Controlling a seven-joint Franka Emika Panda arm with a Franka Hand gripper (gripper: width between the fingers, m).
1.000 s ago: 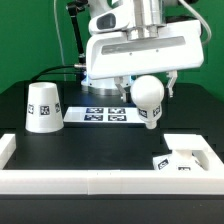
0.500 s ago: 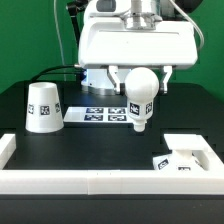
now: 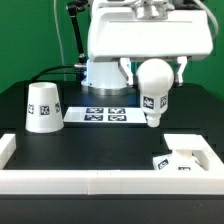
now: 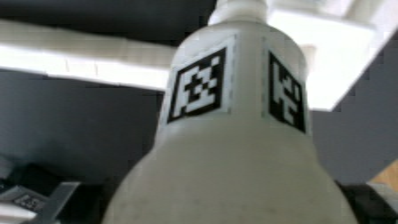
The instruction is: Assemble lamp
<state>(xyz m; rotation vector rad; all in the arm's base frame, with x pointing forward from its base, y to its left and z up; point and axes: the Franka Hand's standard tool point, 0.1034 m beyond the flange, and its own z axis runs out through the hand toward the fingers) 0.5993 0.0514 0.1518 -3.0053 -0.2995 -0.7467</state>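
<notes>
The ball-shaped white bulb hangs in the air, stem down, with tags on its neck. My gripper is shut on its round top, well above the table. In the wrist view the bulb fills the picture between the fingertips. The tapered shade stands on the table at the exterior view's left. The flat square base lies at the front right, against the white wall.
The marker board lies on the black table behind and below the bulb. A white U-shaped wall runs along the front edge and up both sides. A green backdrop stands behind the arm.
The gripper has lifted the bulb higher. The shade and base have not moved.
</notes>
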